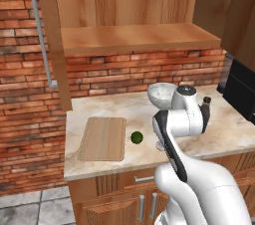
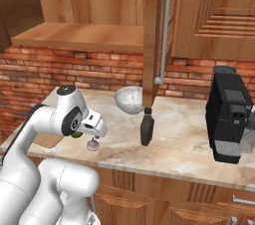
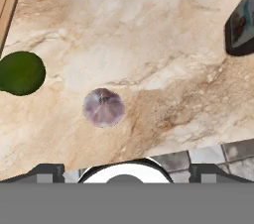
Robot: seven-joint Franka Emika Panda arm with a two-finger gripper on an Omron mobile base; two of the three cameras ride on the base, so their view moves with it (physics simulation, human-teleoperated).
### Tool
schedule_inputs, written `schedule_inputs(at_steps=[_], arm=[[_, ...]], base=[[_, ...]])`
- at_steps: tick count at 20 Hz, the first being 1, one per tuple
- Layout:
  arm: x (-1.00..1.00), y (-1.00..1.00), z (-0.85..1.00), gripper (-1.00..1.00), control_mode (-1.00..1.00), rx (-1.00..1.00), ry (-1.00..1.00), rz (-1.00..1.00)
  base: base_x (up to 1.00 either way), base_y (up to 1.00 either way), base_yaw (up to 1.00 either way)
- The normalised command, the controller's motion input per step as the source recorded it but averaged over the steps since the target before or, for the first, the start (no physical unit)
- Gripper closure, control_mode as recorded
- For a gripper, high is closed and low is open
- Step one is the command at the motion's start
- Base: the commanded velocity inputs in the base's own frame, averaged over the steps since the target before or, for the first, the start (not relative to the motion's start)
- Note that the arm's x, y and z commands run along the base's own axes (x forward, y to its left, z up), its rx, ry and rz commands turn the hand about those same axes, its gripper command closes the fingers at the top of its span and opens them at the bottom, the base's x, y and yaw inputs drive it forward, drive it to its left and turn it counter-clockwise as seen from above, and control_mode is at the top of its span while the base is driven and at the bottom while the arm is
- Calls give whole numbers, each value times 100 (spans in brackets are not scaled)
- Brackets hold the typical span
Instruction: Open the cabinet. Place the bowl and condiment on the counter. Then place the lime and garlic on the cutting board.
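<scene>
the counter (image 1: 219, 129) is smooth beige stone under a red brick wall (image 1: 20, 69). the cabinet (image 1: 129, 5) is open. the garlic (image 3: 103, 107) sits beside the round green lime (image 3: 21, 73), near the flat wooden cutting board (image 1: 103, 138). i cannot tell how wide the gripper (image 2: 94, 134) is.

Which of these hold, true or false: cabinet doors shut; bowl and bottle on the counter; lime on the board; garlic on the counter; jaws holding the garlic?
1. The cabinet doors are shut. False: both are swung open.
2. The bowl and the bottle stand on the counter. True.
3. The lime lies on the board. False: it lies on the counter beside the board.
4. The garlic lies on the counter. True.
5. The jaws hold the garlic. False: the garlic lies free on the counter, below the hand.
</scene>
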Motion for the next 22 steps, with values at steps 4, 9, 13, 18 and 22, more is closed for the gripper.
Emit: schedule_inputs(at_steps=[4, 9, 13, 18, 22], arm=[[23, 6, -75, -100, -100, 5, 26, 0], [42, 8, -55, -100, -100, 2, 16, 0], [41, 0, -38, -100, -100, 1, 7, 0], [32, 0, -52, -100, -100, 0, 8, 0], [22, 0, -48, -100, -100, 0, 7, 0]], base=[[0, 0, 0], [0, 0, 0], [0, 0, 0], [0, 0, 0], [0, 0, 0]])
